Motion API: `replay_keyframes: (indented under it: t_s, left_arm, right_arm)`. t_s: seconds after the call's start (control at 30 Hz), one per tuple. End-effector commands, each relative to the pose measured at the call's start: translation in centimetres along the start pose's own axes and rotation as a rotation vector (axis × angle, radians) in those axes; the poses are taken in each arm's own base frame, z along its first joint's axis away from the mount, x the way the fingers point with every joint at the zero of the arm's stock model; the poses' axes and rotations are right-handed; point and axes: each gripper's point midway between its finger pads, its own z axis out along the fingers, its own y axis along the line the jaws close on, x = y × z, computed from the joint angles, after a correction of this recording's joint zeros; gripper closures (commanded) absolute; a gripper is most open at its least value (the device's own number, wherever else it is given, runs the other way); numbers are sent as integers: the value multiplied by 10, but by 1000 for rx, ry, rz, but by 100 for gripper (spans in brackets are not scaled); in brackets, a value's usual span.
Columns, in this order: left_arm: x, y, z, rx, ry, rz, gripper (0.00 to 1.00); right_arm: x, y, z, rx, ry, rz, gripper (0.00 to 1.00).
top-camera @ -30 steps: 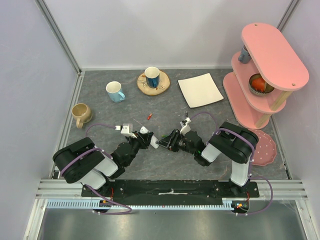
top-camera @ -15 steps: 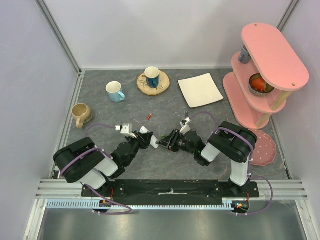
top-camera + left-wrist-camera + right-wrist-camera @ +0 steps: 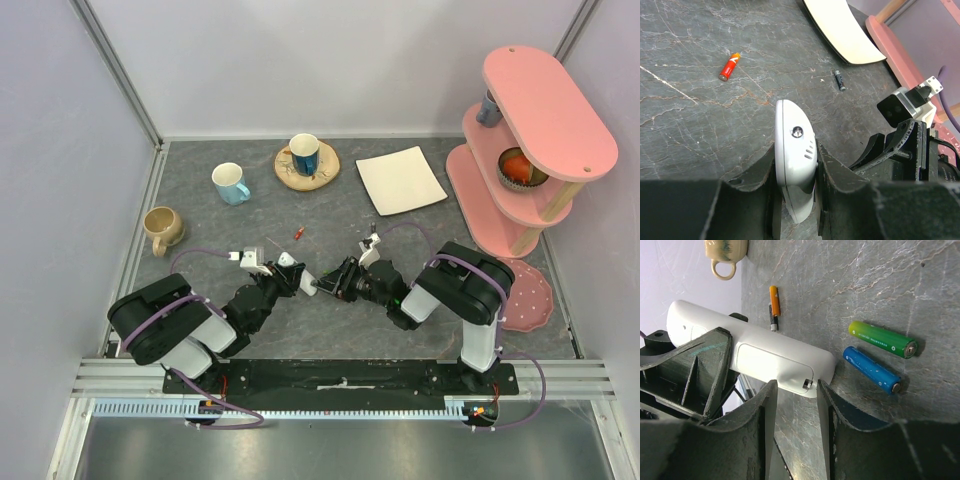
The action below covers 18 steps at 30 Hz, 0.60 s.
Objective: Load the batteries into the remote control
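Remote control (image 3: 750, 357) left of centre in your right wrist view, clamped in your left gripper (image 3: 796, 154), right gripper (image 3: 794, 390) jaws apart astride its latch end, green battery (image 3: 882, 340) and blue battery (image 3: 871, 369) at right, orange battery (image 3: 773, 305) above.

Left gripper (image 3: 296, 273) and the remote control (image 3: 795, 145) it holds have stayed still since one second earlier.

The left arm (image 3: 165, 330) and right arm (image 3: 460, 285) are black with bulky rounded joints, each trailing a looping purple cable (image 3: 543, 383) and carrying a white block (image 3: 250, 260) at the wrist. Their fingers (image 3: 755, 440) are matt black plastic; a black plate (image 3: 340, 378) joins both bases.
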Motion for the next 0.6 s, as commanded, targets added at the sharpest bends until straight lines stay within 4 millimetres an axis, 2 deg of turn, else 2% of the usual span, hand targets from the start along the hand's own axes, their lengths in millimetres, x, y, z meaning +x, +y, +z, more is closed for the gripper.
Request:
replay_keyframes:
  t_s: [0.0,0.57]
  left_arm:
    - [-31,-30,-15,149,-118,-114,98]
    - [-33,-26,-13,127,-133,-107,98]
  right_arm:
    - [-13,41,8,-158,-35,-12,55]
    - [-2,53,5,-185,-2,1,51]
